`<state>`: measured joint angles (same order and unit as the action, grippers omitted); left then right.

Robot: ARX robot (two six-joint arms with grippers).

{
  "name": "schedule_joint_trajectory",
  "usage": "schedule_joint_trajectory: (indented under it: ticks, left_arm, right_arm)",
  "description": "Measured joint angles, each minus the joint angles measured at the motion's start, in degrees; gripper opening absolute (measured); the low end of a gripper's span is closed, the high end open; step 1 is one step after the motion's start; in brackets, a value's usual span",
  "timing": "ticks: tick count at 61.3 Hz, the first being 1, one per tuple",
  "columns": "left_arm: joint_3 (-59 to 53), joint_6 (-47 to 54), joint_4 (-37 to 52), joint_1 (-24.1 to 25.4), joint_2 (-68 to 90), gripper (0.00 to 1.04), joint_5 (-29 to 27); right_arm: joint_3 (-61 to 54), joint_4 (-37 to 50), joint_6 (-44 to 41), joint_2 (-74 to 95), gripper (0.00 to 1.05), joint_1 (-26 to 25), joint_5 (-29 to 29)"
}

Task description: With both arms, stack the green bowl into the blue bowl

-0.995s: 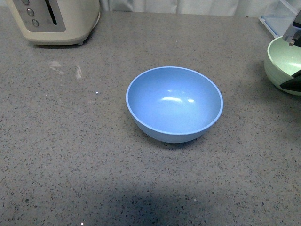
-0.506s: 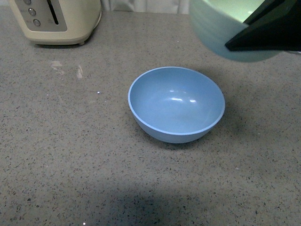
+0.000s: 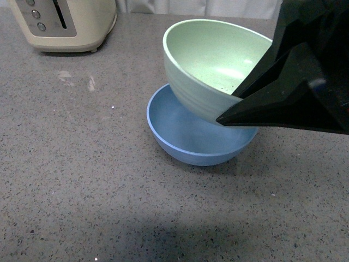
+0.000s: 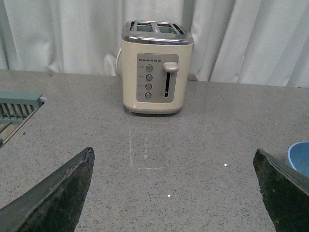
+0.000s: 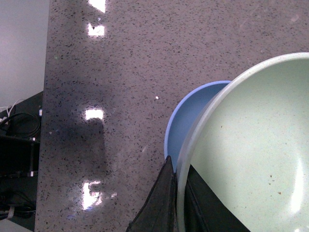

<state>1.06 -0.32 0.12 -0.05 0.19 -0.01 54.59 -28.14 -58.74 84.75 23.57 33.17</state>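
Note:
The pale green bowl (image 3: 210,68) hangs tilted just above the blue bowl (image 3: 180,136), which rests on the grey counter. My right gripper (image 3: 232,106) is shut on the green bowl's rim at its right side, one finger inside and one outside. In the right wrist view the green bowl (image 5: 251,154) covers most of the blue bowl (image 5: 186,123), and my right gripper (image 5: 177,186) pinches its rim. My left gripper (image 4: 174,186) is open over bare counter, holding nothing; a sliver of the blue bowl (image 4: 300,157) shows beside one finger.
A cream toaster (image 3: 65,24) stands at the counter's back left, also seen as the toaster (image 4: 155,67) ahead of the left wrist. A green rack (image 4: 19,106) lies at that view's edge. White curtains (image 4: 251,38) back the counter.
My right gripper has carried the green bowl from the far right edge, up and leftward, to just over the blue bowl. The blue bowl has stayed in place.

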Motion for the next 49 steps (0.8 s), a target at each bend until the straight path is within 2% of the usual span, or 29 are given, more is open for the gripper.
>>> schedule_joint_trajectory:
  ticks: [33, 40, 49]
  left_arm:
    - [0.00, -0.02, 0.00, 0.00, 0.00, 0.98, 0.00]
    - [0.00, -0.02, 0.00, 0.00, 0.00, 0.98, 0.00]
    - [0.00, 0.00, 0.00, 0.00, 0.00, 0.98, 0.00]
  right_arm:
    - [2.03, 4.11, -1.60, 6.67, 0.02, 2.64, -2.99]
    - [2.25, 2.49, -3.02, 6.75, 0.23, 2.51, -3.41]
    - [2.25, 2.54, -3.63, 6.01, 0.43, 1.62, -3.61]
